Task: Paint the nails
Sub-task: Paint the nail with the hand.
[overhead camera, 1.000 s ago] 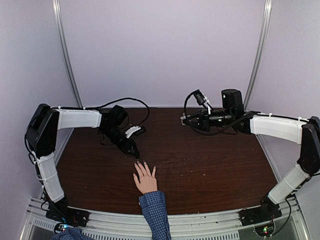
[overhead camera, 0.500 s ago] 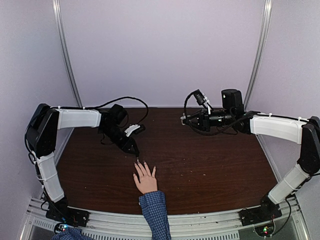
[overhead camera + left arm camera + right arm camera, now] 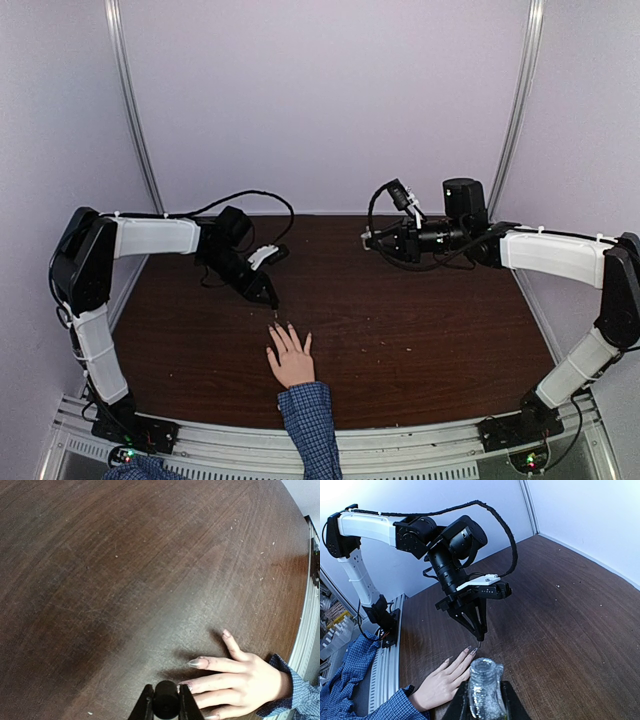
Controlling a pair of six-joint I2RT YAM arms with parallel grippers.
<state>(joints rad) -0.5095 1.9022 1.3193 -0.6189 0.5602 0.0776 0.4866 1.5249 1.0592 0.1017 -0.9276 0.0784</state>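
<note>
A light-skinned hand (image 3: 291, 360) with a blue checked cuff lies flat on the dark wooden table, fingers spread. Its long nails (image 3: 198, 663) show in the left wrist view, and the nails (image 3: 472, 651) also appear in the right wrist view. My left gripper (image 3: 268, 297) is shut on the black brush cap (image 3: 166, 703), tilted down. The brush tip (image 3: 479, 642) hangs just beyond the fingertips, a little above the table. My right gripper (image 3: 368, 238) is held high at the back right, shut on a small open glittery bottle (image 3: 485, 690).
The table (image 3: 420, 330) ends at a metal rail (image 3: 400, 450) along the near edge, where both arm bases are bolted. A black cable (image 3: 250, 200) loops over the left arm. Pale walls close in the back and both sides.
My left gripper has drawn back a little, away from the fingertips. The hand and the right arm have stayed still.
</note>
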